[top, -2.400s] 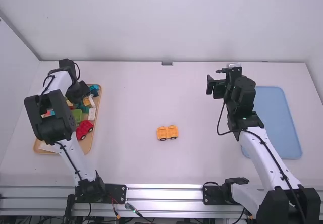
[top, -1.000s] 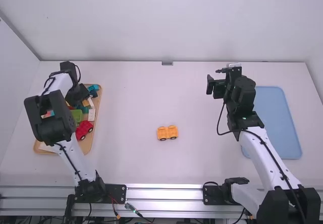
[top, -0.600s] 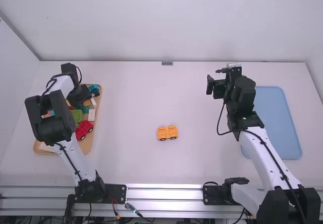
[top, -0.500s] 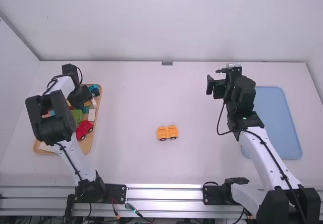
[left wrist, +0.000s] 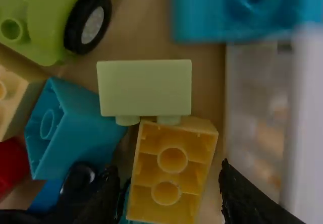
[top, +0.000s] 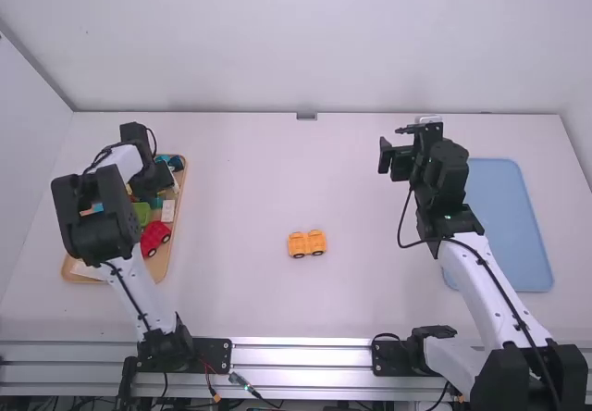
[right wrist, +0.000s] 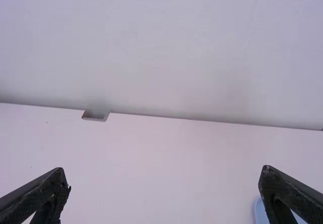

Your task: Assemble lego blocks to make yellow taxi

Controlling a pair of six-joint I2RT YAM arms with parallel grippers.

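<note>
An orange-yellow wheeled block point(top: 307, 243) sits on the middle of the table. My left gripper point(top: 152, 180) is low over the wooden tray point(top: 163, 261) at the left. In the left wrist view, a yellow block point(left wrist: 169, 171) with its hollow underside showing lies between the fingertips of my open left gripper point(left wrist: 170, 179), with a gap to one finger. A pale yellow-green block point(left wrist: 144, 88) lies against its end. My right gripper point(top: 398, 156) is raised at the right, and in its wrist view the right gripper point(right wrist: 165, 176) stands wide open and holds nothing.
The tray also holds a red car point(top: 154, 237), a green wheeled piece point(left wrist: 50, 19), teal blocks point(left wrist: 68, 128) and a white piece point(left wrist: 303, 123) close beside the left fingers. A blue tray point(top: 509, 226) lies under and beside the right arm.
My left gripper has come down a little over the tray. The right arm and the orange-yellow wheeled block have kept still.
</note>
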